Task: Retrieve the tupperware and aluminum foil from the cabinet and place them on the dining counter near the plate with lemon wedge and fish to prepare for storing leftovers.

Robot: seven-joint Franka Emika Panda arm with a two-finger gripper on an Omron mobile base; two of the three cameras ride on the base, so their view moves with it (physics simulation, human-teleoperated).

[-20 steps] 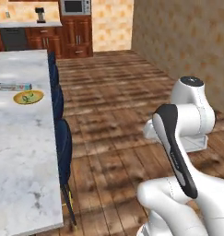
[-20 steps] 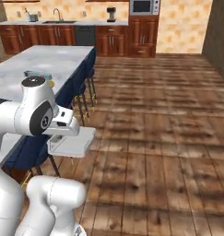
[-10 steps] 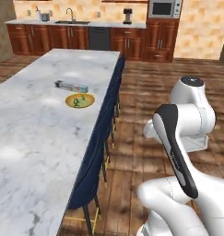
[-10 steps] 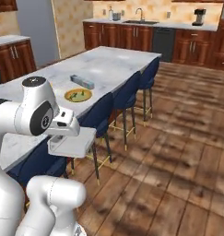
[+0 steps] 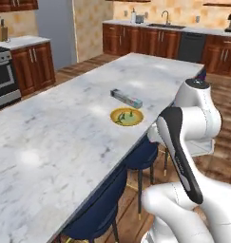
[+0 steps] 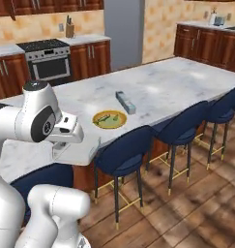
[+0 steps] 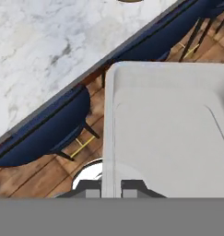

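From the left base view, the dining counter (image 5: 55, 142) is a big white-grey veined marble slab, and sitting on it is the plate (image 5: 127, 116), small, round, gold-rimmed with greenish food, with the aluminum foil (image 5: 126, 98) box lying just beyond it, long and slim, apart from the plate. Dark blue stools (image 5: 140, 156) are tucked under the counter edge, right beside the arm. Over in the right base view, same plate (image 6: 110, 119) and foil box (image 6: 125, 102) on the marble, and the tupperware (image 6: 76, 150) is up in the air at the arm's end, a pale flat tray hanging at the counter's near edge. Hand view is the good one: the tupperware (image 7: 171, 133) is a shallow translucent grey-white rectangle with a flat rim, and the gripper (image 7: 112, 188) has its two dark fingertips (image 7: 92, 190) pinched tight on that rim, stools and wood floor below.
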